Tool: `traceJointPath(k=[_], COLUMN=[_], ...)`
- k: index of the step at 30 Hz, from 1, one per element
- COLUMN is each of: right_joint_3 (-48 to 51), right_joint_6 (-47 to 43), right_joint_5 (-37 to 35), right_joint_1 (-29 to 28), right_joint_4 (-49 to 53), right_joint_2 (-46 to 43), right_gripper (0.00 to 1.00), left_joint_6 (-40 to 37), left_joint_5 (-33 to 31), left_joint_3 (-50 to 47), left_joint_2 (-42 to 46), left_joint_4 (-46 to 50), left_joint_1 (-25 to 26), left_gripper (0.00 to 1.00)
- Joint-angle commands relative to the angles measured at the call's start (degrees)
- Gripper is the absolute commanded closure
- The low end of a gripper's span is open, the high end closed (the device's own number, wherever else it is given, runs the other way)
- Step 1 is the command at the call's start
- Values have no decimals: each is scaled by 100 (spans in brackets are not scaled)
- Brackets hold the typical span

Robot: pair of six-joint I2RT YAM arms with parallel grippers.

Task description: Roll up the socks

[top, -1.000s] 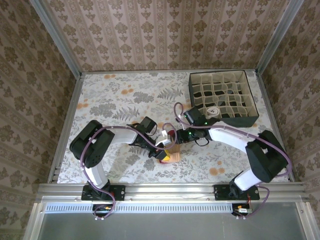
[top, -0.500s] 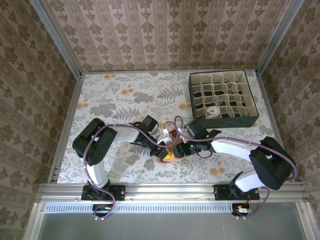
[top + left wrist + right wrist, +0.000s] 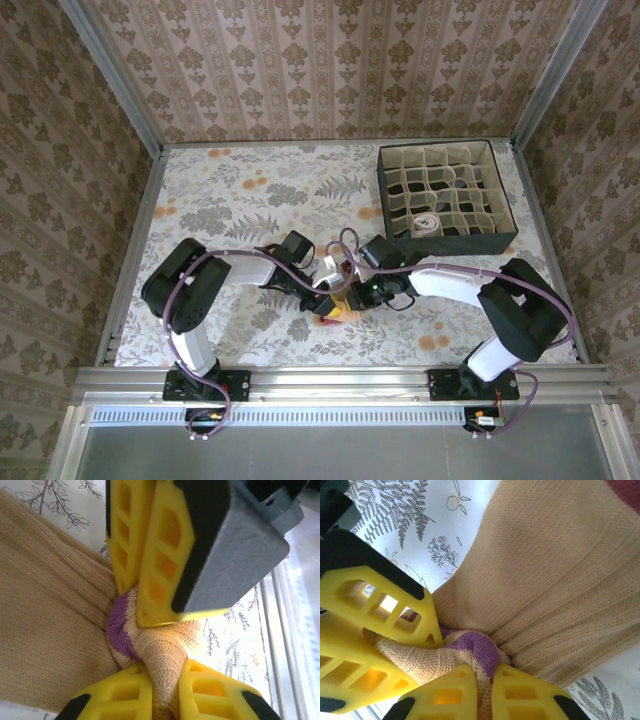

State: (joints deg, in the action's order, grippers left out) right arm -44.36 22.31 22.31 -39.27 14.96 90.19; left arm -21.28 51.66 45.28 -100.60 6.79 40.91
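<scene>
Item: tan sock (image 3: 560, 580), bunched on the floral counter (image 3: 470, 510). My left jaws: clamped on its purple-banded fold. My right jaws: clamped there too.

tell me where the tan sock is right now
The tan sock lies on the floral tabletop, front centre in the top view, between the left arm and right arm, whose yellow fingers pinch its bunched end.

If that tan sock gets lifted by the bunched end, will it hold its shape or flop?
Probably floppy: the tan sock crumples into folds where the fingers pinch it. Likely light and not slippery, being soft ribbed knit. The bunch may spring open if released.
</scene>
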Motion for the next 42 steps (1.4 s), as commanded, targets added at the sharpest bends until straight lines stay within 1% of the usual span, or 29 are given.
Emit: traceJointPath(k=[1,5,7,10,13,15,20,25,30,38,42], right_joint_3=[90,42,7,-37,-99,-138,-246,-405,-477,-464,-516], right_joint_6=[147,176,167,143,116,99,61,-36,-100,-120,-180], right_joint_5=[-587,-587,-600,-598,-571,-535,-472,-420,-334,62,220], right_joint_1=[-2,35,64,90,142,171,209,235,268,402,402], right_joint_4=[638,742,812,900,1011,1060,1156,1281,1325,1246,1255], right_joint_2=[424,532,582,637,746,818,962,1112,1216,1439,1458], right_gripper=[96,100,100,100,100,100,100,100,100,100,99], left_joint_6=[-451,-851,-1100,-1667,-2174,-2440,-2862,-3179,-3392,-3636,-3681], left_joint_5=[-1087,-1443,-1809,-2132,-2563,-2836,-3376,-3596,-3754,-3959,-4155], left_joint_3=[-358,-860,-1110,-1529,-1829,-1860,-1766,-1521,-1405,-1519,-1601], left_joint_2=[534,1582,2073,2664,3023,3102,2893,2422,2013,1577,1232], left_joint_4=[-165,-682,-923,-1281,-1521,-1482,-1455,-1402,-1432,-1613,-1890], left_joint_1=[40,141,191,346,582,778,1272,1565,1665,1691,1730], left_gripper=[82,72,67,61,60,60,59,55,55,55,55])
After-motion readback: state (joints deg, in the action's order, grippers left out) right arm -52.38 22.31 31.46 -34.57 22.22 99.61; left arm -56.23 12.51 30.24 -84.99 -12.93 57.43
